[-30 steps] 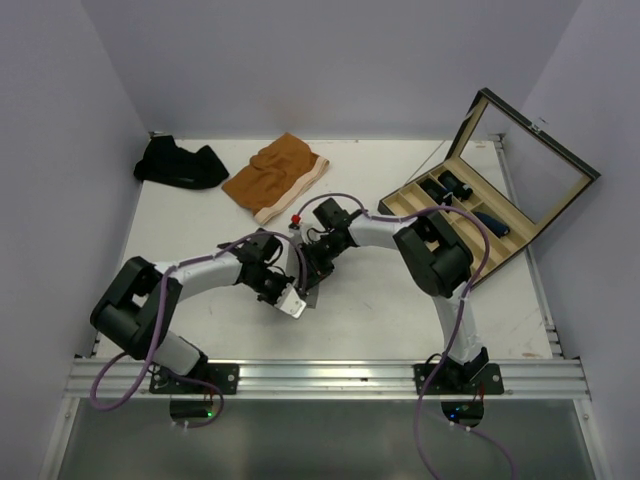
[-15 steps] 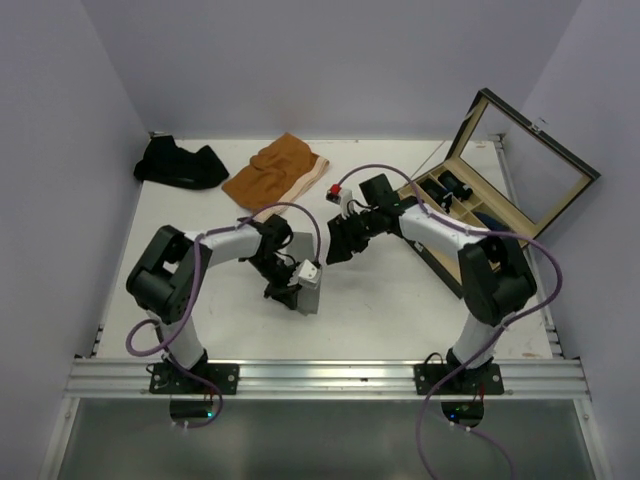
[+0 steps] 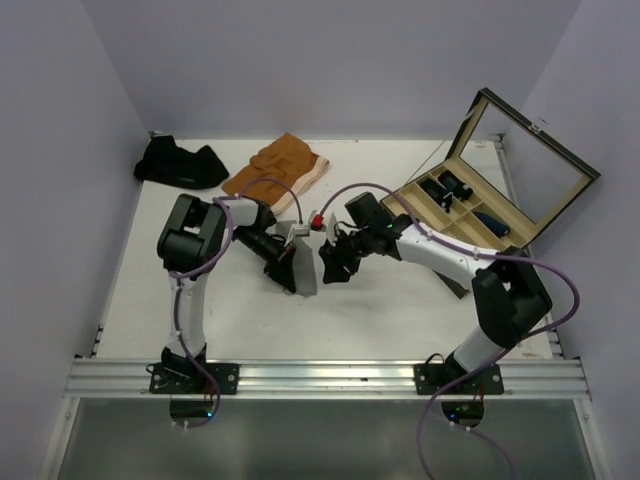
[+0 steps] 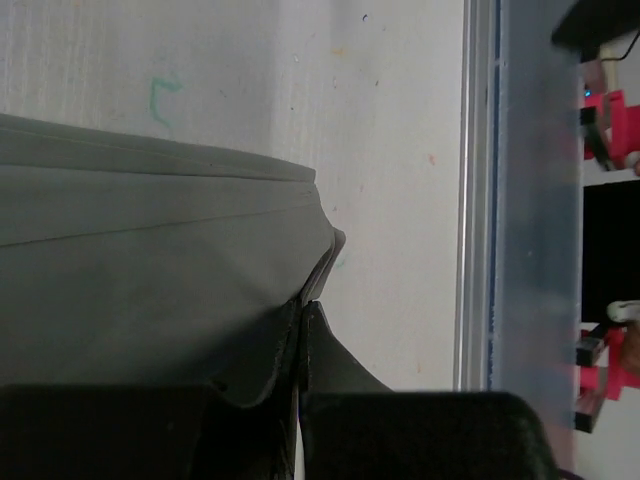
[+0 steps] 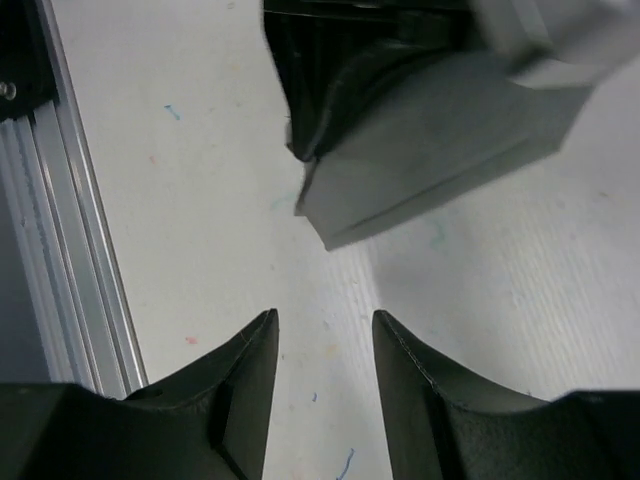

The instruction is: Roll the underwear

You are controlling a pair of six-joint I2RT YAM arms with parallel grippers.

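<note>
Wooden box [image 3: 412,199] holds dark rolls [image 3: 447,184]; left jaws pinch grey underwear [image 3: 305,272]; right jaws parted.

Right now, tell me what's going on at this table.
The left gripper is shut on a folded light grey brief near the middle of the table. The right gripper sits just beside it, open and empty. A rust-orange brief and a black brief lie unrolled at the far edge, and the wooden box stands open on the right with dark items in its compartments.
</note>
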